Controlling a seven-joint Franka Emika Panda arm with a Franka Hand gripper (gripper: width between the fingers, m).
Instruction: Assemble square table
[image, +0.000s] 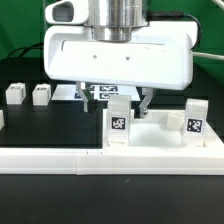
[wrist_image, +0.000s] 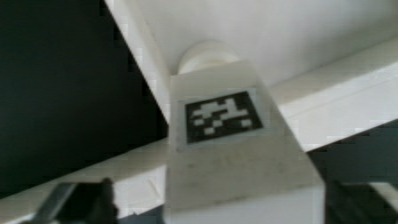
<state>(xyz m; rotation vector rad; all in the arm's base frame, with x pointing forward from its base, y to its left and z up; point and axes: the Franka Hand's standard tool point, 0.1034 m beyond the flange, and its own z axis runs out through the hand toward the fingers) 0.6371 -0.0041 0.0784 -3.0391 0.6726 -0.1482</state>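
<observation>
The square table top (image: 160, 137), a white tray with a raised rim, lies behind the front rail. Two white legs with black-and-white tags stand upright on it: one (image: 118, 122) at the middle, one (image: 194, 120) toward the exterior view's right. My gripper (image: 120, 103) hangs over the middle leg, open, with one dark finger on each side of it. In the wrist view this leg (wrist_image: 228, 120) rises between the fingers (wrist_image: 75, 200), and a gap shows beside it. Its far end meets a round socket on the table top (wrist_image: 285, 40).
Two more small white legs (image: 14, 95) (image: 41, 95) lie on the black table at the exterior view's left. A long low white rail (image: 60, 158) runs across the front. The marker board (image: 103, 90) shows partly behind the gripper's fingers.
</observation>
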